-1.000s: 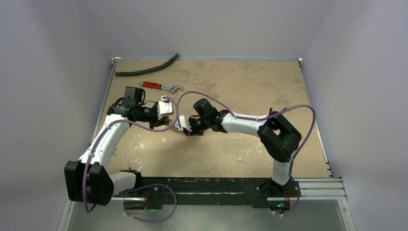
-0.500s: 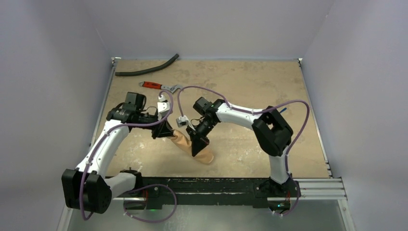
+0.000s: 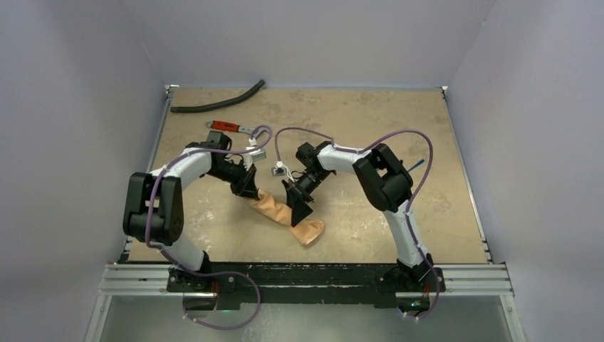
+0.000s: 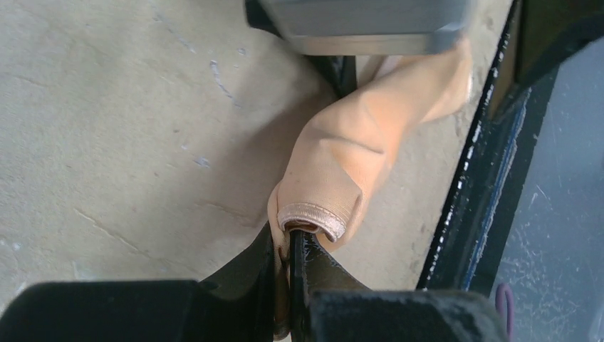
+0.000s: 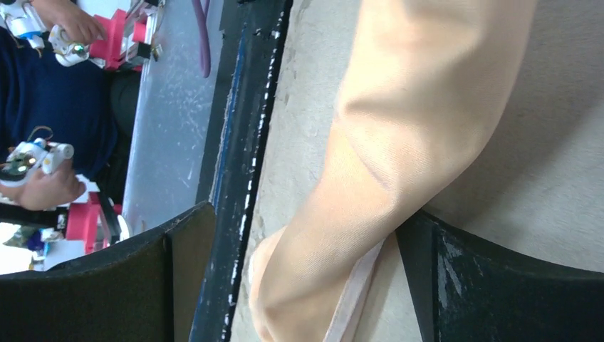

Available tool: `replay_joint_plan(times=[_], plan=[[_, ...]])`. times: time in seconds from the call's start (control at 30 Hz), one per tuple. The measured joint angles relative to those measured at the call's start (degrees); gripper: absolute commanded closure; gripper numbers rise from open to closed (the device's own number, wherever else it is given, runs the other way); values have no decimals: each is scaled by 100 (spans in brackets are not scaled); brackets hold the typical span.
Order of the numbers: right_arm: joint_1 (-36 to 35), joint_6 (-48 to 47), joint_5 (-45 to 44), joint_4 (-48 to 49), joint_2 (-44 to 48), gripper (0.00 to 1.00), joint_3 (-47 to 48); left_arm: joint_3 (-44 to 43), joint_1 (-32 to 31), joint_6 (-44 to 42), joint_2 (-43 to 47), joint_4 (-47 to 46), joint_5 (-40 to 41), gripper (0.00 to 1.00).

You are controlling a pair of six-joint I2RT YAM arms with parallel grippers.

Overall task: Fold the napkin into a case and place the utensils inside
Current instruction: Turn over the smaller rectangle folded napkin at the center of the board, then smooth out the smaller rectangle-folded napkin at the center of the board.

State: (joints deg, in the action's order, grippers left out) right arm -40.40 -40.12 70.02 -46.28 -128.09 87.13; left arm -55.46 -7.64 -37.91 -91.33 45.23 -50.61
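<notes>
The peach-orange napkin lies as a long narrow roll slanting from the table's middle toward the near edge. My left gripper is shut on its upper-left end; the left wrist view shows the hem pinched between the black jaws. My right gripper stands open over the roll's lower half. In the right wrist view the napkin runs between the wide-apart fingers, loose. A slim blue utensil, probably the fork, lies behind my right elbow. The spoon is out of view.
A red-handled wrench and a curved black hose lie at the far left of the table. The black front rail runs close beyond the napkin's near end. A person's hands show past the table edge.
My right gripper has opened and let go of the napkin. Both grippers came toward the near edge, and the bunched cloth is now drawn out long on the table.
</notes>
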Motion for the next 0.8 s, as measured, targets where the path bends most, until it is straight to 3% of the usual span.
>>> replay_joint_plan(times=[0.2,0.53,0.57,0.6,0.63,0.7,0.73,0.8], plan=[[223,525,-203,815,470,2,-490,-570,140,140,-1091,-72,133,100],[1141,3027,-1172,3670,2260,5,-1980,-678,579,1263,-1727,-579,142,100],[1117,3366,-1213,4131,2437,11,-2149,-678,610,1405,-1766,-632,122,100],[1054,3729,-1231,4642,2597,23,-2321,-678,640,1534,-1812,-673,98,100],[970,4013,-1233,5064,2715,40,-2459,-678,669,1661,-1853,-710,70,100],[699,4715,-1204,6116,2929,61,-2815,-678,743,1849,-1912,-756,22,100],[551,5003,-1185,6483,2957,79,-2929,-675,785,1934,-1934,-785,-4,100],[260,5486,-1167,7036,2876,86,-3060,-664,872,2070,-1943,-846,-17,100]])
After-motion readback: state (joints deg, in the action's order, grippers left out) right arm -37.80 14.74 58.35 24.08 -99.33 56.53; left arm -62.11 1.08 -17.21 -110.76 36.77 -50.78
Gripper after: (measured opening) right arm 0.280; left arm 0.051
